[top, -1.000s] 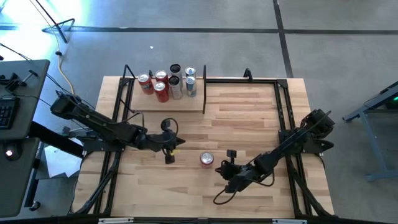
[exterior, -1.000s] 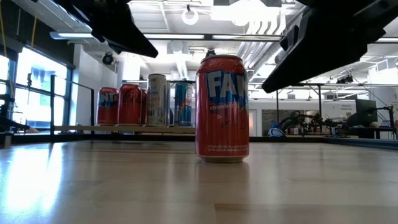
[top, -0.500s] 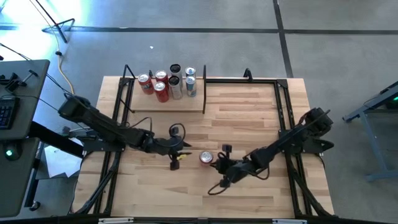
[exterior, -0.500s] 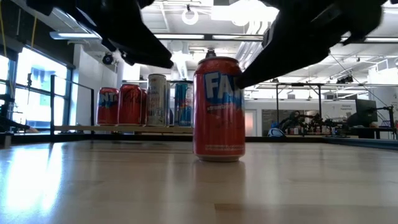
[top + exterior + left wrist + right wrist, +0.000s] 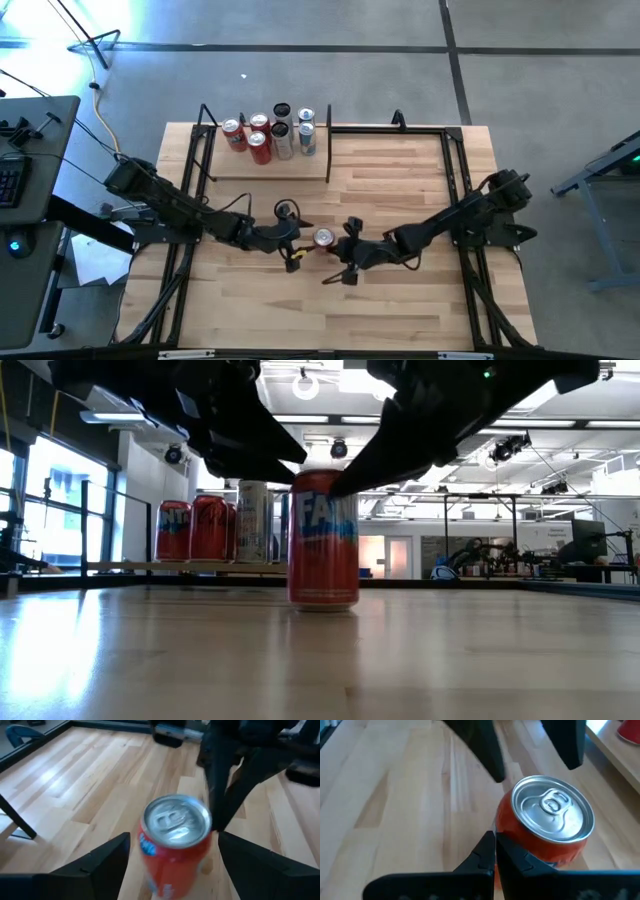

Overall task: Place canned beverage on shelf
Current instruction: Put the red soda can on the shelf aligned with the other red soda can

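A red can (image 5: 323, 238) stands upright on the plank table, seen from above in both wrist views (image 5: 172, 827) (image 5: 547, 822) and level in the low view (image 5: 323, 540). My left gripper (image 5: 301, 240) is open at the can's left. Its two fingers (image 5: 107, 860) stand on either side of the can, and no touch shows. My right gripper (image 5: 339, 246) is shut at the can's right side. The shelf (image 5: 300, 168) sits at the far left of the table and carries several cans (image 5: 268, 135). My right gripper pushes with its shut fingertips (image 5: 494, 845) against the can's side wall just below the top rim (image 5: 504, 832), on the side facing the table's right. The fingers come from the right, slanting downward. The can stays upright with its base on the table.
The black frame rails (image 5: 455, 190) run along the table's right side and far edge. The shelf's thin end panel (image 5: 329, 140) stands between the shelf and the bare planks at the far right (image 5: 400, 170). Bare tabletop lies near the front edge (image 5: 330, 320).
My left gripper has opened while moving right and down to the can. My right gripper, staying shut, has swung toward the table's left and far side and met the can. The can has slid upright toward the left and far edge, ending between the left fingers.
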